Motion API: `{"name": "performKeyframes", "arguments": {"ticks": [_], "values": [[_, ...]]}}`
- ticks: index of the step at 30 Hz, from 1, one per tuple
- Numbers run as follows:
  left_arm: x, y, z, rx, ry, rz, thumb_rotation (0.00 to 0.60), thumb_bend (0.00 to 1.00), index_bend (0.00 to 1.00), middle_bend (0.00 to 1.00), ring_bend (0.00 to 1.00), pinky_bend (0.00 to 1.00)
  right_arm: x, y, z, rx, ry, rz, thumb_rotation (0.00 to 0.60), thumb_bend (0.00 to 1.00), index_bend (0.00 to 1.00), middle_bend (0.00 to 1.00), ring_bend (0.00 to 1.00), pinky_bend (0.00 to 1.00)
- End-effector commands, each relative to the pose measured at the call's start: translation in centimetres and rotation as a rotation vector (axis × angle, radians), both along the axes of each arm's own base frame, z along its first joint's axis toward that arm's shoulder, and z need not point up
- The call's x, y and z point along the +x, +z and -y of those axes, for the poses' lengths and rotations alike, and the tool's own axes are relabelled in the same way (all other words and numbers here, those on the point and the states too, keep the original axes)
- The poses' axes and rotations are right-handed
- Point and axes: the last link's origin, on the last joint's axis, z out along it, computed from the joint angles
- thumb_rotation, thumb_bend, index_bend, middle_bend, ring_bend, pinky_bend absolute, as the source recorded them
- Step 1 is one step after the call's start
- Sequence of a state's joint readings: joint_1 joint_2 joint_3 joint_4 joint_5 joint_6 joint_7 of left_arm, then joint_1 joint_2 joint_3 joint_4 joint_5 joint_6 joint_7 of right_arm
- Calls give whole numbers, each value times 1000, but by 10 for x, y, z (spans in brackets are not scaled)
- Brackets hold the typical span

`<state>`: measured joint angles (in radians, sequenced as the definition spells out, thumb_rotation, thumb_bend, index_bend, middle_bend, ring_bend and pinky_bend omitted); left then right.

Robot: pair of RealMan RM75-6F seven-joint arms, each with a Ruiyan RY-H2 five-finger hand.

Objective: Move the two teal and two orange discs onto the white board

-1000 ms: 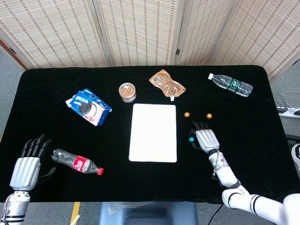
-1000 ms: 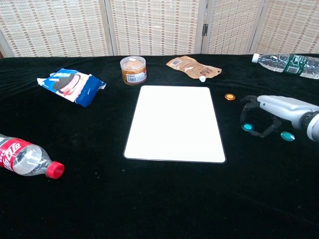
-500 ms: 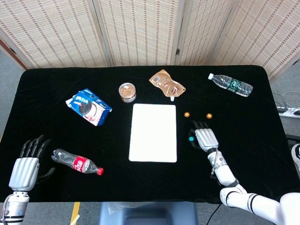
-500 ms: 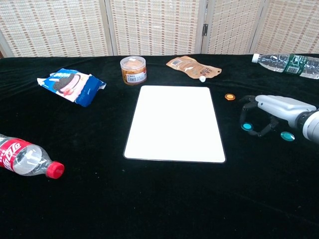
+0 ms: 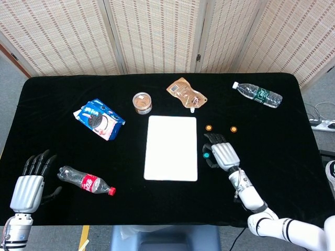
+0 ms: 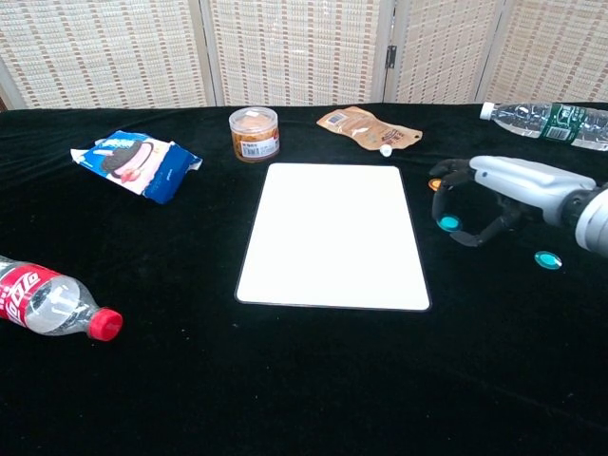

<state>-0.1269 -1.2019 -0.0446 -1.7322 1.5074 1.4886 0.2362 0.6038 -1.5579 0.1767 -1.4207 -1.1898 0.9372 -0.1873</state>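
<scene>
Hand on the left: my left hand (image 5: 27, 187) sits at the near left corner of the table, fingers spread, holding nothing; it has no part in this step.
Clutter on the left: cola bottle (image 5: 85, 181) lying just beside that hand, cookie packet (image 5: 99, 119) further back (neither concerns the task).
Board: white board (image 6: 332, 235) lies flat in the middle with nothing on it, so by my reading none of the four discs is delivered yet.
Step in hand: first disc, carried toward the board.
Carried disc: one teal disc (image 6: 447, 223) is pinched at the fingertips of my right hand (image 6: 494, 190), just beside the board's right edge and, as far as I can judge from the chest view, lifted off the cloth.
Right hand: fingers curled down around that disc, palm facing the table.
Next move: I would take the hand further left until the disc is over the white surface, lower it, then part the fingers (gently, a small disc could roll or stick to a fingertip).
Waiting discs: second teal disc (image 6: 546, 258) on the cloth to the right of the hand; two orange discs (image 5: 209, 127) (image 5: 233, 128) behind it, one of them close to the board's right edge.
Far right: water bottle (image 5: 257, 94) lying at the back corner.
</scene>
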Motion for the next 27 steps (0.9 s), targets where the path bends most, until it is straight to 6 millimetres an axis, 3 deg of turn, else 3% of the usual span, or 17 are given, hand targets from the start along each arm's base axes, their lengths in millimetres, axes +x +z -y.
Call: {"name": "performKeyframes", "arguments": {"ticks": [1,6,15,18,21,24,27], "values": [[0,1,0,3,-2,1,600,253,142,43,63,0,29,-6,3,31,73,0,600,452,492,108,0,0],[-2,2,2,8,8,2,600,252,142,43,63,0,61,-24,7,74,133,-22,600,452,492,108,0,0],[-10,5,2,13,28,-1,600,252,142,43,63,0,95,-57,7,123,194,-87,600,452,491,103,0,0],[-10,5,2,12,28,-2,600,252,142,43,63,0,99,-64,6,136,202,-105,600,452,451,94,0,0],[-11,6,1,11,29,-1,600,252,142,43,63,0,100,-65,5,140,207,-111,600,452,327,80,0,0],[-11,5,1,9,28,-1,600,253,142,43,63,0,96,-58,4,122,198,-100,600,452,260,77,0,0],[-9,4,0,4,21,-3,600,252,142,43,63,0,86,-48,5,99,179,-94,600,452,258,76,0,0]]}}
